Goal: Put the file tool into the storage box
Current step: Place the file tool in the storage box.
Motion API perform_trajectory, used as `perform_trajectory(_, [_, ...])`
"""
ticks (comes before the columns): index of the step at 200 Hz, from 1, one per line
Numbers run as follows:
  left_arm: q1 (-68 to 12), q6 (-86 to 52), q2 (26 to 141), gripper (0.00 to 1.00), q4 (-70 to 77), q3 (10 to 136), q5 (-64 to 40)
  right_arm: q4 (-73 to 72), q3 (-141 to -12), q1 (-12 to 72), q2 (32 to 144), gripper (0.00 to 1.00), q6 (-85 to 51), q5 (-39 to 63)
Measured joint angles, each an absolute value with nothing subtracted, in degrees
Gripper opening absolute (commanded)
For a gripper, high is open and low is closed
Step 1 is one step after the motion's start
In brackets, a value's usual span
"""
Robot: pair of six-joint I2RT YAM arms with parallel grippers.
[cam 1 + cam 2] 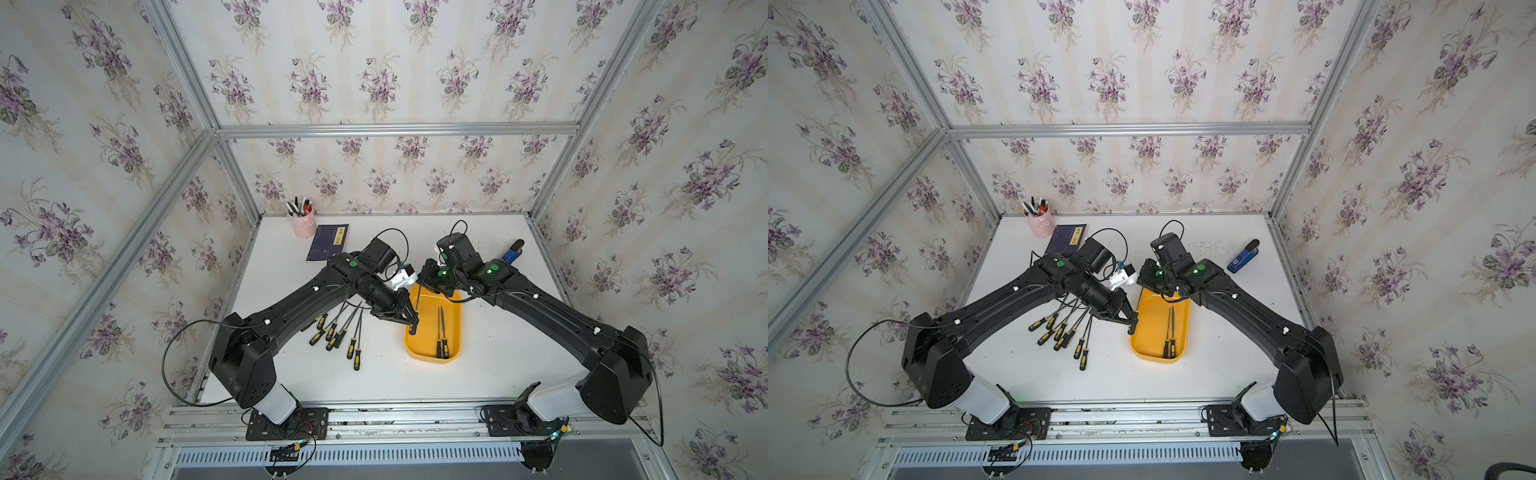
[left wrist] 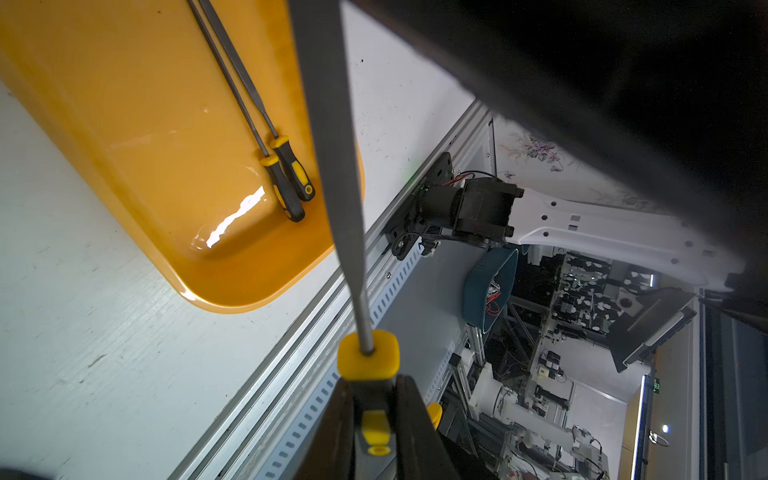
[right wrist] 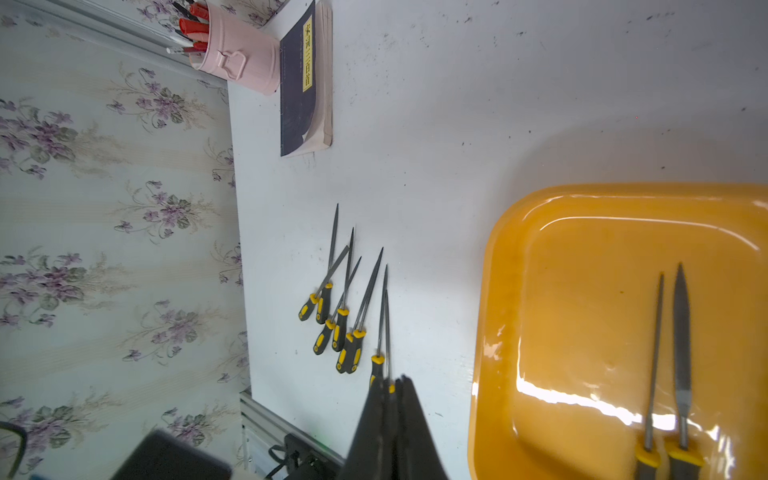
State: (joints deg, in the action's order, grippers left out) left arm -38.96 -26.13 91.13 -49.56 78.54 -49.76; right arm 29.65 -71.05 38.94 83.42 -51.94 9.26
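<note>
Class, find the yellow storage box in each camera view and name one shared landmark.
Top view: storage box mid-table, beside the loose files.
Top view: storage box, same spot.
Left wrist: storage box behind the held file.
Right wrist: storage box beside the loose files.
Shared landmark: two files lying inside it.

Pink pen cup (image 1: 302,224) beside dark book (image 1: 328,248); blue stapler (image 1: 512,252), apparently, well apart

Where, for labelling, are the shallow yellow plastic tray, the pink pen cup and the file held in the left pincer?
Shallow yellow plastic tray (image 1: 428,320): a top view, bare floor.
Pink pen cup (image 3: 253,50): right wrist view, side wall.
Held grey metal file (image 2: 334,166): left wrist view, flat shaft.
</note>
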Motion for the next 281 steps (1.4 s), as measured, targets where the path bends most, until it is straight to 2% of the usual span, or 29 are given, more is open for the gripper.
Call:
perform_trajectory(17, [-39.03, -26.06, 91.15, 0.05, -49.21, 78.19, -49.65, 30.59, -71.44, 38.94, 83.72, 0.00, -52.01, 9.19])
perform_trajectory(26, [-39.03, -26.04, 91.15, 0.11, -48.99, 78.00, -49.67, 30.98, -71.46, 39.00, 83.74, 0.00, -51.90, 9.02])
perform_trajectory(31, [-39.00, -26.04, 91.15, 0.19, -48.77, 77.87, -49.69, 31.18, -71.50, 39.03, 83.74, 0.00, -51.90, 8.78])
perform_trajectory(41, [-39.03, -26.06, 91.15, 0.47, -48.34, 77.67, -49.78, 31.53, -71.70, 39.11, 83.74, 0.00, -51.75, 8.45])
perform_trajectory(51, [-38.94, -26.11, 91.22, 0.70, -48.14, 77.65, -49.93, 32.03, -72.14, 39.16, 83.79, 0.00, -51.13, 8.21])
perform_trajectory(67, [-38.09, -26.94, 91.31, 0.96, -47.72, 77.65, -50.41, 34.50, -73.82, 39.22, 84.16, 0.00, -50.15, 7.88])
perform_trajectory(71, [-37.60, -27.27, 91.29, 1.00, -47.59, 77.65, -50.63, 35.03, -74.24, 39.22, 84.33, 0.00, -49.69, 7.60])
perform_trajectory(133, [-26.94, -26.94, 89.86, 1.00, -48.53, 77.54, -51.62, 43.09, -73.60, 39.13, 89.78, 0.00, -43.11, 1.80])
perform_trajectory(188, [-24.21, -24.45, 89.58, 1.00, -49.78, 73.23, -51.13, 42.74, -71.33, 39.09, 96.12, 0.00, -41.71, -0.80])
perform_trajectory(281, [-21.02, -22.57, 89.78, 1.00, -49.69, 68.58, -51.16, 38.17, -67.05, 39.20, 100.71, 0.00, -42.26, -2.11])
